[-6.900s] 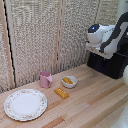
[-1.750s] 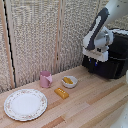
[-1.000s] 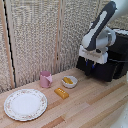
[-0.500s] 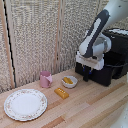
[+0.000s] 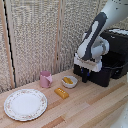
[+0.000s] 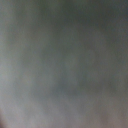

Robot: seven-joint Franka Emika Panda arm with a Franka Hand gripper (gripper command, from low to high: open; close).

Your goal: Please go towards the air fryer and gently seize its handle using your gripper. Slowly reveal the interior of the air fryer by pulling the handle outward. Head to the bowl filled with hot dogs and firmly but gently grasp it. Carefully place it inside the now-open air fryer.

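The black air fryer stands at the exterior view's right. Its drawer is pulled out towards the exterior view's left. My gripper is at the drawer front, shut on the handle, which the fingers and the white hand hide. The cream-white bowl with orange-yellow hot dogs sits on the wooden table just beside the drawer front, a short way from the gripper. The wrist view is a blurred grey surface and shows nothing distinct.
A pink mug stands beside the bowl. A rectangular orange-yellow block lies in front of the bowl. A large patterned plate lies at the near end on the exterior view's left. A slatted screen stands behind the table.
My gripper has moved towards the exterior view's left and the drawer has come out of the air fryer with it, closer to the bowl. The tableware has not moved.
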